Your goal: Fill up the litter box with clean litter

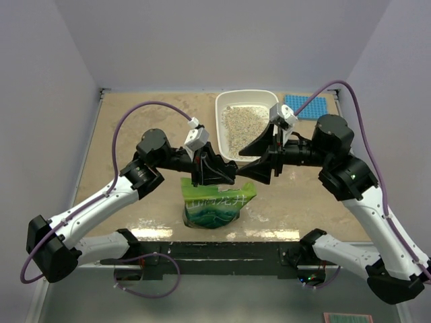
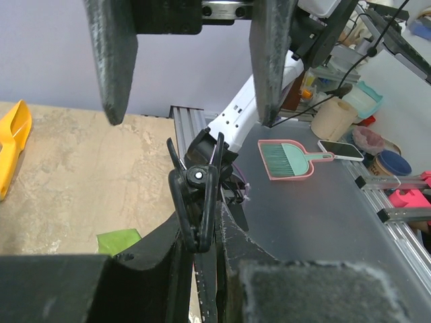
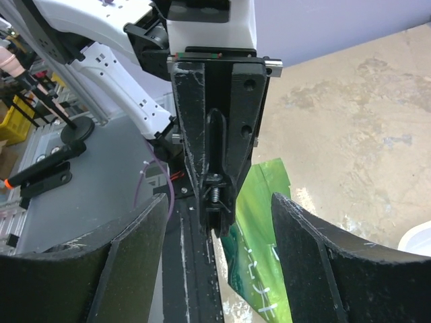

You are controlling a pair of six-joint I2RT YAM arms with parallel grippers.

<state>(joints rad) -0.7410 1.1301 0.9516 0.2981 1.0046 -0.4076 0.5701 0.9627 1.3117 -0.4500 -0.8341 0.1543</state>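
The white litter box [image 1: 220,108] stands at the back centre with beige-grey clean litter [image 1: 242,124] inside. A crinkly green bag [image 1: 214,203] stands upright at the front centre; it also shows in the right wrist view [image 3: 264,222]. A long black clip [image 2: 196,202] is in the air above the bag. My left gripper [image 1: 215,173] is above the bag, its jaws close around this clip [image 3: 214,161]. My right gripper [image 1: 254,171] faces it from the right, open, with a finger [image 3: 138,249] on each side of the clip.
A blue studded mat [image 1: 306,106] lies right of the litter box. An orange-yellow scoop [image 2: 13,145] lies on the table, seen at the left of the left wrist view. The grey walls enclose the table on three sides.
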